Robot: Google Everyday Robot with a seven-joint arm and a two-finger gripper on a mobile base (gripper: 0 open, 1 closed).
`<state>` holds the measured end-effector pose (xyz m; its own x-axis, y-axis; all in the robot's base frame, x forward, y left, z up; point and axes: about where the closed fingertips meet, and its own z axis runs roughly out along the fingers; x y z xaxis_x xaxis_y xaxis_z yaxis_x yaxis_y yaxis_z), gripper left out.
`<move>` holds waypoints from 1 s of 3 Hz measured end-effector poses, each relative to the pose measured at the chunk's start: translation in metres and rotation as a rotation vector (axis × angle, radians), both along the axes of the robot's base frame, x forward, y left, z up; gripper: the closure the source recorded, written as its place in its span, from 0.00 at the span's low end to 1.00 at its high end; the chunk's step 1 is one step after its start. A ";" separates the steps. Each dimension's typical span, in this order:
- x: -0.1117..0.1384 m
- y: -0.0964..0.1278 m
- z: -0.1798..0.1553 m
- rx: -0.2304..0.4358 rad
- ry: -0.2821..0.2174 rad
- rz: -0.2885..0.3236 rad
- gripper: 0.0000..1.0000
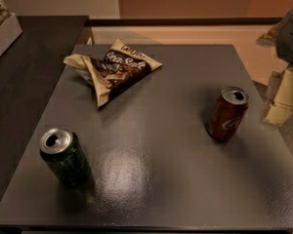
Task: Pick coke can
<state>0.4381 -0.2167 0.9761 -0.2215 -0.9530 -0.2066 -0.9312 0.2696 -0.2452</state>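
Observation:
The coke can (227, 113) is red with white script and a silver opened top. It stands upright on the right side of the dark grey table (151, 145). My gripper (282, 97) shows as cream-coloured parts under a grey arm piece at the right edge of the view. It is to the right of the can, off the table's right edge, and apart from the can. It holds nothing that I can see.
A dark green can (64, 156) stands upright at the front left of the table. A crumpled chip bag (113, 69) lies at the back left of centre. A darker counter (24, 77) adjoins the table on the left, with a box (1, 26) on it.

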 end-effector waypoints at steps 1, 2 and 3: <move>0.000 0.000 0.000 0.001 -0.002 0.000 0.00; 0.010 -0.014 -0.020 0.058 0.022 -0.014 0.00; 0.025 -0.032 -0.052 0.154 0.038 -0.024 0.00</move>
<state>0.4628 -0.2491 0.9236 -0.2544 -0.9050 -0.3409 -0.9318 0.3238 -0.1643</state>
